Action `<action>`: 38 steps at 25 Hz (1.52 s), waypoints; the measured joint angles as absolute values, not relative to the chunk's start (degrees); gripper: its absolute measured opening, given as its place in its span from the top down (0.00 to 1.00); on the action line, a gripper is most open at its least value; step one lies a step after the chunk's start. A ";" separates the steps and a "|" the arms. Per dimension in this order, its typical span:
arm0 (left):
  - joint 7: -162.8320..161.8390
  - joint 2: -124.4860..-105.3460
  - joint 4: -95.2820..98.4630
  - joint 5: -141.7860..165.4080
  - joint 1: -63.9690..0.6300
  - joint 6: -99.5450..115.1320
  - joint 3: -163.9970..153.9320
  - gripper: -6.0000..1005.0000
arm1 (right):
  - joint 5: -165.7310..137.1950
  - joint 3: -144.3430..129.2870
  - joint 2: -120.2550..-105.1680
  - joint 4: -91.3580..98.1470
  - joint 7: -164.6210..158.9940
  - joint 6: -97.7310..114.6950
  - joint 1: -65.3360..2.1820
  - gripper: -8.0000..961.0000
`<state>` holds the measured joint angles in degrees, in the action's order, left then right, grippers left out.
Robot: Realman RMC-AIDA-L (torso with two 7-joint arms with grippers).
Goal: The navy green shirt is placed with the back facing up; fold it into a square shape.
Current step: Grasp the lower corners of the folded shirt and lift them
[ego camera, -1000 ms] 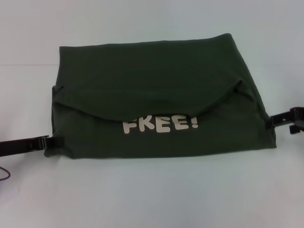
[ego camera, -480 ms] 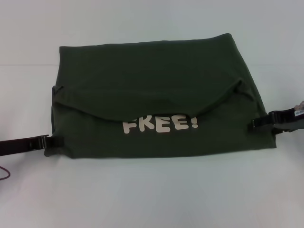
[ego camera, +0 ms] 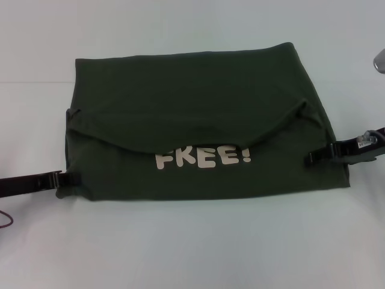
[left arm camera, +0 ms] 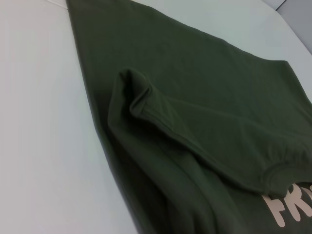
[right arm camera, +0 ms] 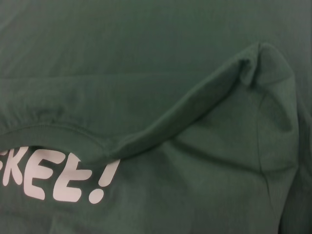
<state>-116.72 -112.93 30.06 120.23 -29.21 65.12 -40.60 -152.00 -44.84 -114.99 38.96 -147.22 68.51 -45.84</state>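
The navy green shirt [ego camera: 198,120] lies folded on the table as a wide block. A curved flap is folded down over its middle, and white "FREE!" lettering [ego camera: 203,159] shows just below the flap. My left gripper [ego camera: 69,178] rests at the shirt's near left corner, touching the edge. From the right side, my right gripper [ego camera: 313,158] reaches in over the shirt's right edge, level with the lettering. The left wrist view shows the shirt [left arm camera: 204,97] and the flap's left end. The right wrist view shows the shirt [right arm camera: 146,73], the flap's right end and the lettering [right arm camera: 58,178].
The shirt lies on a pale table [ego camera: 192,241] with bare surface in front of it and on both sides. A thin dark cable [ego camera: 6,220] loops at the left edge. A grey object [ego camera: 379,60] pokes in at the upper right.
My right gripper has moved leftward from the shirt's right edge to a spot over the fabric. The left gripper and the shirt have stayed still.
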 joint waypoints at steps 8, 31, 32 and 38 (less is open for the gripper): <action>-116.69 -112.94 30.05 120.23 -29.27 65.12 -40.60 0.94 | -152.05 -45.18 -115.18 38.84 -147.17 68.45 -45.69 0.27; -125.14 -109.72 31.38 125.41 -28.84 80.69 -39.95 0.94 | -151.64 -43.69 -112.48 40.18 -140.46 84.83 -42.11 0.95; -125.72 -109.55 31.89 125.95 -28.49 83.27 -39.78 0.94 | -151.63 -42.53 -112.51 40.34 -138.06 89.01 -40.89 0.95; -127.88 -108.04 34.18 126.83 -25.40 97.89 -39.08 0.94 | -151.55 -39.88 -113.38 41.45 -131.38 98.23 -36.85 0.95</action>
